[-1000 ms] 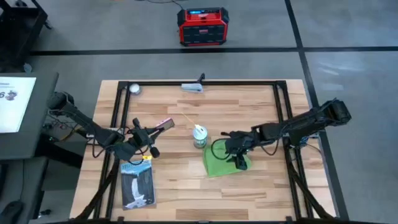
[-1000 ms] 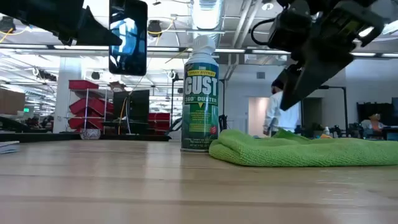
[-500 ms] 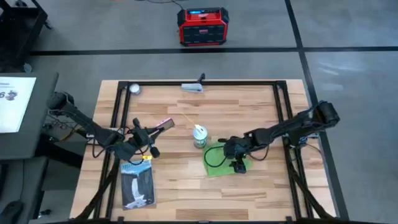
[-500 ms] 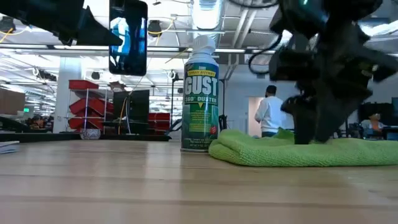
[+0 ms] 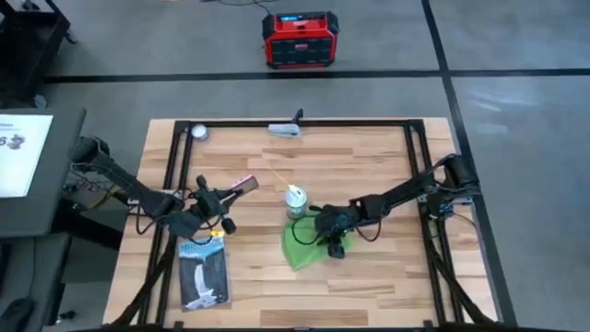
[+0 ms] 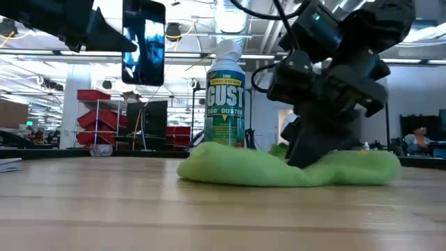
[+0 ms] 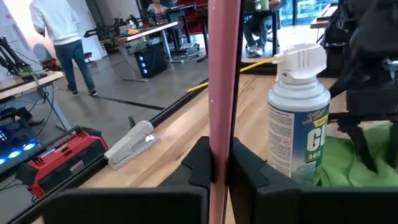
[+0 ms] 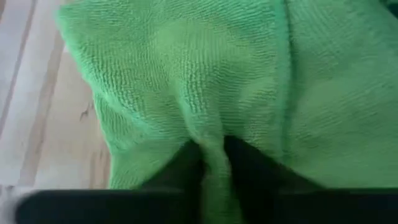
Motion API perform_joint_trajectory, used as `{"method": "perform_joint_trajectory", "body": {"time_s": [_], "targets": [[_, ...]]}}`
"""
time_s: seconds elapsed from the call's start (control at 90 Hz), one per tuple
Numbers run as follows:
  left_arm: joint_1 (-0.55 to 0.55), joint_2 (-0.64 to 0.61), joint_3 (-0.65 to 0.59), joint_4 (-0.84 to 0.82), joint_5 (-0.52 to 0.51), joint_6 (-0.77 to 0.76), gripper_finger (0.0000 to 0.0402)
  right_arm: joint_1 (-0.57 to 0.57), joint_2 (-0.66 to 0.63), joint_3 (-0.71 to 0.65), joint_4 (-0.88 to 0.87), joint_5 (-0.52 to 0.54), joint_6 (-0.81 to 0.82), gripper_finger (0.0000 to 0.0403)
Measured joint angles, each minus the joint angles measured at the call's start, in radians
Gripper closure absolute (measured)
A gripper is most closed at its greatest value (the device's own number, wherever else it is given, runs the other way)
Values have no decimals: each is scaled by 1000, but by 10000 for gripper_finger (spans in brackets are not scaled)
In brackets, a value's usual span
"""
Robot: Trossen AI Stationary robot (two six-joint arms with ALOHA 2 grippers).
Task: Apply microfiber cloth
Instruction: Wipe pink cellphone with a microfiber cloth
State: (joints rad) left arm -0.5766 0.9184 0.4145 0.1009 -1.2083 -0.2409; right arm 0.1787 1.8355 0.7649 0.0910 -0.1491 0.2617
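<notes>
The microfiber cloth [image 5: 302, 249] is bright green and lies bunched on the wooden table, just in front of a white duster can [image 5: 295, 201]. My right gripper [image 5: 332, 243] stands on the cloth's right part, shut on it; the low view shows the gripper [image 6: 311, 148] dipping into the cloth [image 6: 237, 167]. My left gripper [image 5: 225, 196] is at the table's left and holds a pink phone [image 5: 245, 183] up in the air. The phone [image 6: 144, 40] stands upright, its screen toward the near edge. My left gripper pinches the phone's front and back faces [image 7: 222, 146] between its two fingers [image 7: 198, 163], reaching in level from the table's left. The phone is lifted clear of the table and stands upright. My right gripper pinches a raised fold of the cloth [image 8: 211, 152] between its two fingers [image 8: 185, 163], coming from above and slanting down. The rest of the cloth lies slack and rumpled on the table.
A blue-grey booklet [image 5: 203, 277] lies near the front left edge. A small ball [image 5: 199, 131] and a grey stapler-like tool [image 5: 286, 128] sit at the far edge. A black frame [image 5: 419, 175] rims the table. People stand in the room beyond.
My right gripper has come down onto the cloth and moved toward the table's left, dragging the cloth along the table. The cloth has slid left in front of the can and bunched up from its flatter folded shape.
</notes>
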Motion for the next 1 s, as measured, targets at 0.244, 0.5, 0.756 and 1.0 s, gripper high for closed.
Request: {"method": "perform_joint_trajectory", "body": {"time_s": [0.244,0.5,0.756,1.0], "targets": [[0,0,0,0,0,-7,399,-1,-29,-11,60,-30,4,400],[9,0,0,0,0,-10,399,-33,-168,-15,20,23,-38,402],[11,0,0,21,0,10,399,-93,-337,-13,3,69,-100,402],[11,0,0,125,0,78,399,-94,-483,36,16,85,-123,403]]}}
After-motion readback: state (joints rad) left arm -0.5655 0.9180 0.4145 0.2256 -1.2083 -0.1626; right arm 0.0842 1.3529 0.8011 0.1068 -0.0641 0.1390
